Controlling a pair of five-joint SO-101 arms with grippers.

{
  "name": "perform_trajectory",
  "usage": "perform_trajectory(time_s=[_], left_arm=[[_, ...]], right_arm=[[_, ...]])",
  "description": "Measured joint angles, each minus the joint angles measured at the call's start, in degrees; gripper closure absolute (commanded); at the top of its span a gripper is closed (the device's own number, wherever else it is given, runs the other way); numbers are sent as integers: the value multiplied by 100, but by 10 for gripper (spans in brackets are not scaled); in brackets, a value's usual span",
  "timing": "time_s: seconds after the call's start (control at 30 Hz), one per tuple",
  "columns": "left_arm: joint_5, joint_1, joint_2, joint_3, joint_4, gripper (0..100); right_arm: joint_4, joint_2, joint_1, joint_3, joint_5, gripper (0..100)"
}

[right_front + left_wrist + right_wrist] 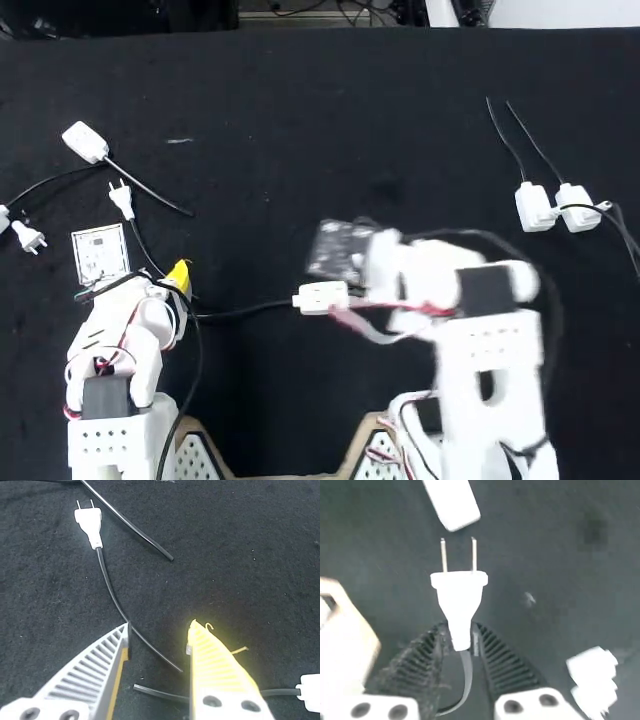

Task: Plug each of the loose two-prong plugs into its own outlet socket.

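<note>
Plainly, the right fingers (pixel 506 662) are closed tight on the plug (pixel 458 592). They pinch its narrow tail where the cord leaves, so the wide face and both prongs stand free ahead of the tips. The prongs point toward the socket (pixel 451 501), which lies on the bench (pixel 330 120) just beyond them, apart and not touching. In the high view that socket sits a little below the middle of the frame, with its cord trailing off to the left.

The step in hand looks like carrying the plug over, not yet the insertion itself. The socket seems turned a little off the line of the prongs, and whether its holes face them cannot be told. So the first care is to square the plug to the socket's end before any push. The grip sits far back on the plug, which may let it pivot if one prong catches, so a slow, straight feed would suit. The socket lies loose on the cloth and will likely skid away under pressure; it may need bracing.

The left fingers (pixel 215 670) are partly open and hold nothing. They hang above a black cord (pixel 112 597) at the lower left of the high view. A second plug (pixel 88 521) lies flat on the bench ahead of them, at the left of the high view.
</note>
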Motion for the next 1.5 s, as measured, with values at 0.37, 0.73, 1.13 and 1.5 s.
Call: perform_trajectory(time_s=[0.37,0.73,1.13,1.5], left_arm=[[0,0,0,0,0,803],[387,0,0,-554,598,802],[413,0,-26,-413,466,801],[413,0,-18,-343,369,801]], right_arm=[[-3147,-18,-3429,2066,-2884,988],[-5002,1424,-4070,2101,-4044,988],[-5266,1556,-4105,2092,-4651,988],[-5116,1284,-4651,1749,-4976,988]])
